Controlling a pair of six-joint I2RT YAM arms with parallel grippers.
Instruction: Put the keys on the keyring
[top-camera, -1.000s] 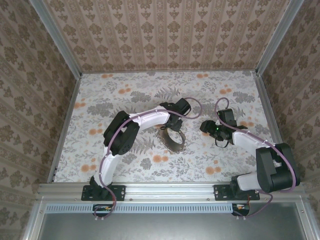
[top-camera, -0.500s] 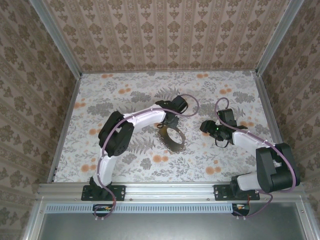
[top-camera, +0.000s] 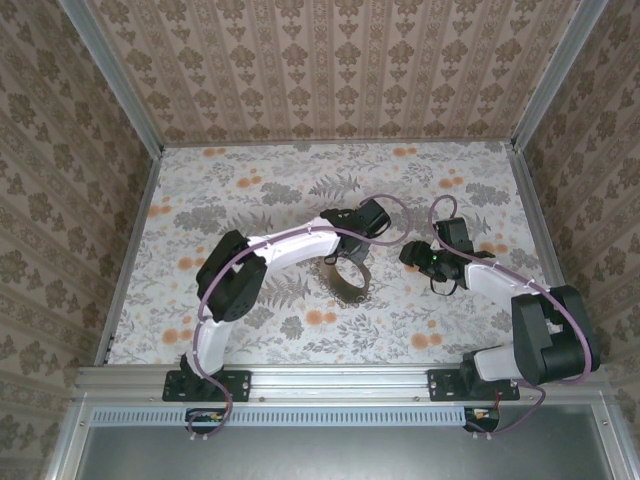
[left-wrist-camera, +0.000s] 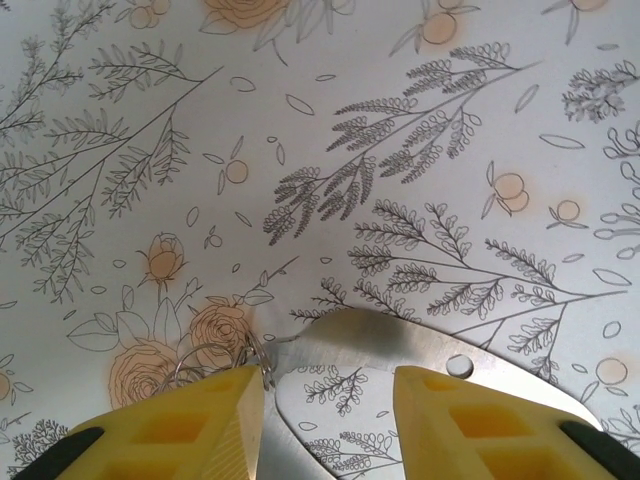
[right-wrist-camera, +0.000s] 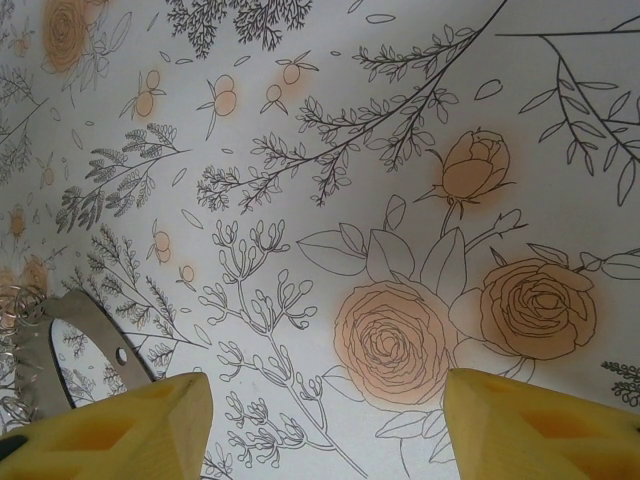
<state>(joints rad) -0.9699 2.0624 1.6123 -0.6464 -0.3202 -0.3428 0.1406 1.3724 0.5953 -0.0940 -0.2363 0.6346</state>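
The keyring's grey-brown strap (top-camera: 350, 287) lies as an oval loop on the floral table, mid-table. My left gripper (top-camera: 340, 256) hangs low over the loop's far end. In the left wrist view the left gripper (left-wrist-camera: 330, 385) is open. The strap's flat band (left-wrist-camera: 400, 345) curves across the gap, and the thin wire rings (left-wrist-camera: 205, 358) sit against the left fingertip (left-wrist-camera: 235, 400). My right gripper (top-camera: 408, 256) hovers to the right of the loop, open over bare table (right-wrist-camera: 325, 400). The strap (right-wrist-camera: 95, 325) and rings (right-wrist-camera: 12, 310) lie at that view's left edge. The keys are out of view.
Patterned walls (top-camera: 330, 70) with metal posts close in the table on three sides. An aluminium rail (top-camera: 340, 380) runs along the near edge, by the arm bases. Purple cables (top-camera: 395, 215) loop off both wrists. Open tabletop lies to the far left and back.
The left arm swung slightly left, then back right, and its gripper now sits higher above the loop. The strap loop shifted slightly. The right arm has not moved.
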